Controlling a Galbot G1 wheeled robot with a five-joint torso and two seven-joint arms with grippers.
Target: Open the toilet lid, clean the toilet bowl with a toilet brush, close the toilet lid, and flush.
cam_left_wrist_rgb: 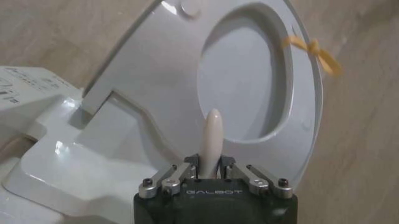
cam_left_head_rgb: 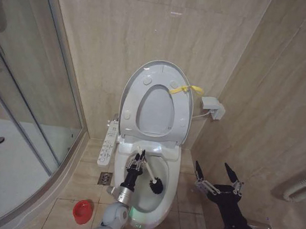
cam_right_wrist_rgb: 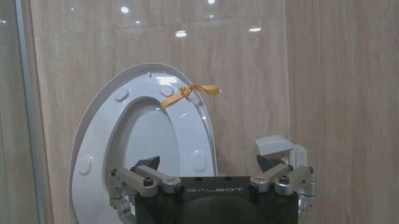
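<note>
L jaws clenched on toilet brush [cam_left_head_rgb: 146, 173], black head in toilet bowl [cam_left_head_rgb: 171, 173]; R jaws spread.

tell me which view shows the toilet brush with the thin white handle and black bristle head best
The head view: the thin white-handled, black-bristled toilet brush shows whole, bristles in the white ceramic toilet bowl, handle held by the left gripper. The left wrist view gives just its handle tip. The right wrist view faces the raised lid instead.

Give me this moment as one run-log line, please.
lid up | left gripper holds brush in bowl | right gripper open, beside toilet
</note>
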